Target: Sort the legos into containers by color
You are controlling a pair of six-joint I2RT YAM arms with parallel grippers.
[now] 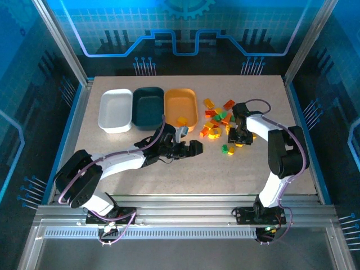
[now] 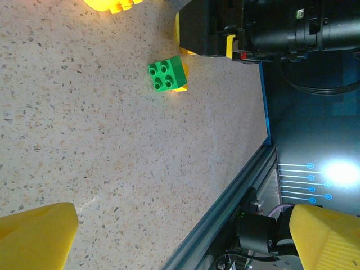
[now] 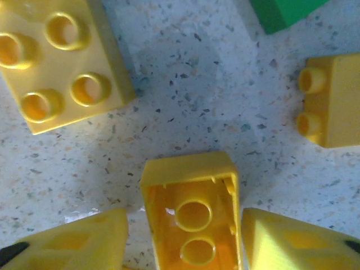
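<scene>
Three containers stand in a row at the back left: a white tub (image 1: 115, 109), a dark teal tub (image 1: 148, 106) and an orange tub (image 1: 180, 104) with a yellow lego (image 1: 181, 120) in it. Red-orange, yellow and green legos (image 1: 218, 121) lie heaped right of the tubs. My right gripper (image 1: 241, 139) is down at the heap's right edge. Its yellow fingers (image 3: 73, 242) straddle an upturned yellow brick (image 3: 191, 185), with a gap showing on the left side. My left gripper (image 1: 193, 148) stands open over bare table, its fingertips (image 2: 36, 236) wide apart. A green brick (image 2: 167, 74) lies ahead of it.
A yellow four-stud brick (image 3: 62, 56), another yellow brick (image 3: 332, 101) and a green one (image 3: 287, 11) lie close round the right gripper. The green brick (image 1: 224, 148) has a yellow one (image 1: 230, 151) touching it. The table's metal rail (image 2: 225, 214) runs near the left gripper.
</scene>
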